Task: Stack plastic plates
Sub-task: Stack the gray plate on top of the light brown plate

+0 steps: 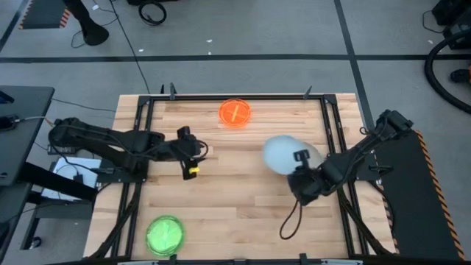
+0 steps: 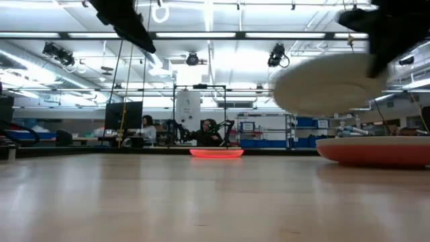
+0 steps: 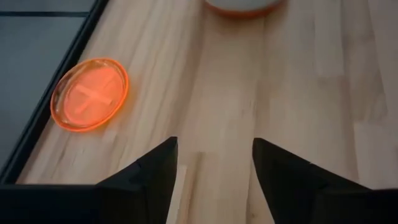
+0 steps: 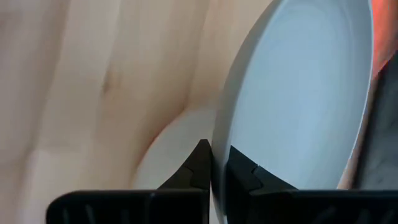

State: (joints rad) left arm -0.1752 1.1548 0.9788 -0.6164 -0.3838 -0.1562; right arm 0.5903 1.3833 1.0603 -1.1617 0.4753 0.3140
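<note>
My right gripper [image 1: 300, 175] is shut on a large pale blue plate [image 1: 282, 154], which hangs in the air in the low view [image 2: 328, 84]. Below and beside it an off-white plate [image 1: 314, 154] sits in a rust red-orange plate [image 2: 376, 151] on the table. A small neon orange plate [image 1: 235, 112] lies flat near the far edge and also shows in the left wrist view [image 3: 90, 93]. A small neon green plate [image 1: 165, 234] lies near the near left corner. My left gripper [image 1: 193, 158] waits open above bare wood, left of centre. My right gripper pinches the pale blue plate by its rim [image 4: 216, 140], one finger [image 4: 199, 165] on the underside and the other [image 4: 242, 174] on the upper face. The fingers come from the table's near right side. The plate is lifted clear of the plates below it.
Black rails [image 1: 143, 140] run along the table's left, right and far sides. A dark cable loop [image 1: 291, 221] hangs near my right arm. Bare wood [image 1: 235, 199] lies between the two arms. People sit in the room beyond the far edge [image 2: 205, 131].
</note>
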